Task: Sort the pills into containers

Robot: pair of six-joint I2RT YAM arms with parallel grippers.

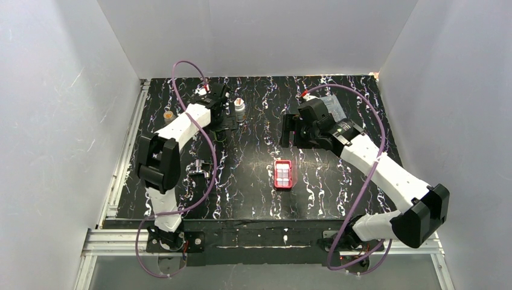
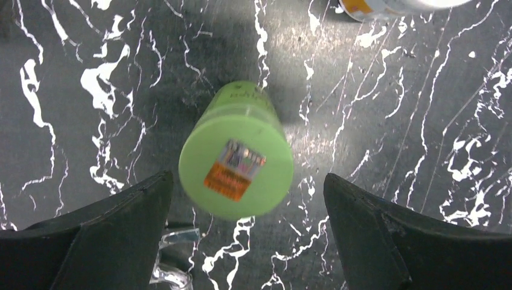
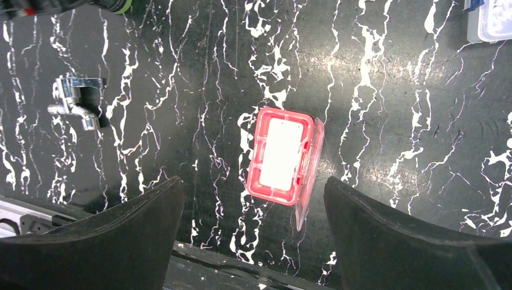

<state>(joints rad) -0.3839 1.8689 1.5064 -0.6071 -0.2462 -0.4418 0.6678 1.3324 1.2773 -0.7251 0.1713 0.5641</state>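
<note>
— Red, the case (image 1: 283, 174). Where does it lie?
— Centre of the top view, flat on the black marbled table (image 1: 338, 199), with its clear lid swung open to one side. The whitish compartments (image 3: 281, 152) glare out in the right wrist view, so I cannot tell what they hold.
— And the right gripper (image 3: 253, 190)?
— Over the case, fingers spread wide, holding nothing. The case shows between them, apart from both.
— The left gripper (image 2: 247, 187)?
— Upper left of the top view, just as wide. A green bottle (image 2: 236, 157) sits between its fingers with a gap on each side, orange sticker on the cap.
— Anything else?
— A metal clip (image 3: 75, 99) at the left of the right wrist view, well apart from the case.
</note>
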